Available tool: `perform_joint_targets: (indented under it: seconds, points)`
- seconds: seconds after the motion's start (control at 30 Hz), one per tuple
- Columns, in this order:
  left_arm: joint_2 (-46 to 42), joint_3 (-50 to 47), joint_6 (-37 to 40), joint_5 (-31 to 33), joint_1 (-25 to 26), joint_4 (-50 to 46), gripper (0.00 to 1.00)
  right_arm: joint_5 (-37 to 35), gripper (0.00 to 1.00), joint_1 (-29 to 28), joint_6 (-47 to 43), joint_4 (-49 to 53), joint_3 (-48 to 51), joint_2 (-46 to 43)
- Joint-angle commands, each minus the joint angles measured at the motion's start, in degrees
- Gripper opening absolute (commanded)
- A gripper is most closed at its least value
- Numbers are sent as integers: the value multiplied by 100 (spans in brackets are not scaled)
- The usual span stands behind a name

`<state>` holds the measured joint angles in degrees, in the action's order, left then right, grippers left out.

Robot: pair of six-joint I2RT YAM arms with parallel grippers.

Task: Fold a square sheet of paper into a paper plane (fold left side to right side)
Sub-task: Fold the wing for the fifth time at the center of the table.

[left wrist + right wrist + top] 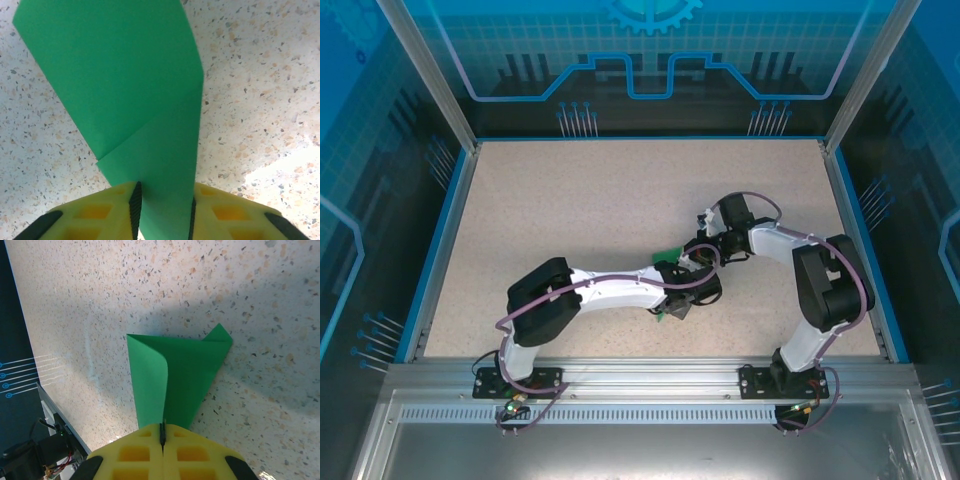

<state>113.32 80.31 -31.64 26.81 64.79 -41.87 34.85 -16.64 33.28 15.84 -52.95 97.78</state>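
Speckled beige tabletop (620, 200) inside blue-lit enclosure walls (640, 60). Right gripper (162, 432) clamped tight on near edge of green paper (185, 375). Left gripper (163, 202) part-way apart, paper filling the gap side to side, real grip impossible to tell. Paper mid-table between both grippers, partly folded, one flap curling up off the surface. From above mostly hidden under arms (610, 290) and purple cables (760, 196), just green slivers showing. Near end cut off by yellow fingers (95, 217) in both wrist views. Long axis running away from left gripper, widening outward; small bent corner (219, 336) at far end in right wrist view.
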Motion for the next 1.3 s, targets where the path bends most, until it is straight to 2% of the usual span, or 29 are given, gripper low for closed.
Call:
perform_joint_targets:
  seconds: [0.0,0.23,0.57,0.67,0.8,0.87,0.93,1.03,1.17,1.27]
  points:
    - [135,197,-54,55,39,-186,26,13,0,-102,56,33,-81,101]
    - [311,308,50,-127,42,-174,16,-17,0,-102,56,5,-69,153]
    - [420,316,173,-418,-18,-52,10,-31,0,11,12,-19,-108,53]
    - [270,138,180,-551,-96,123,8,-48,11,188,-26,-40,-66,-254]
    - [-66,-186,241,-848,-223,569,8,-92,32,471,-168,55,-1,-909]
    - [-246,-356,278,-1056,-297,825,7,-254,40,642,-307,276,28,-1228]
    - [-429,-548,271,-1317,-415,1147,7,-463,52,837,-451,519,123,-1561]
    - [-683,-884,197,-1769,-604,1668,7,-716,63,1081,-594,717,388,-1974]
    - [-957,-1448,-45,-2660,-920,2651,7,-852,72,1201,-747,727,771,-2321]
    - [-1035,-1783,-280,-3135,-1152,3214,7,-779,74,1191,-809,595,1029,-2386]
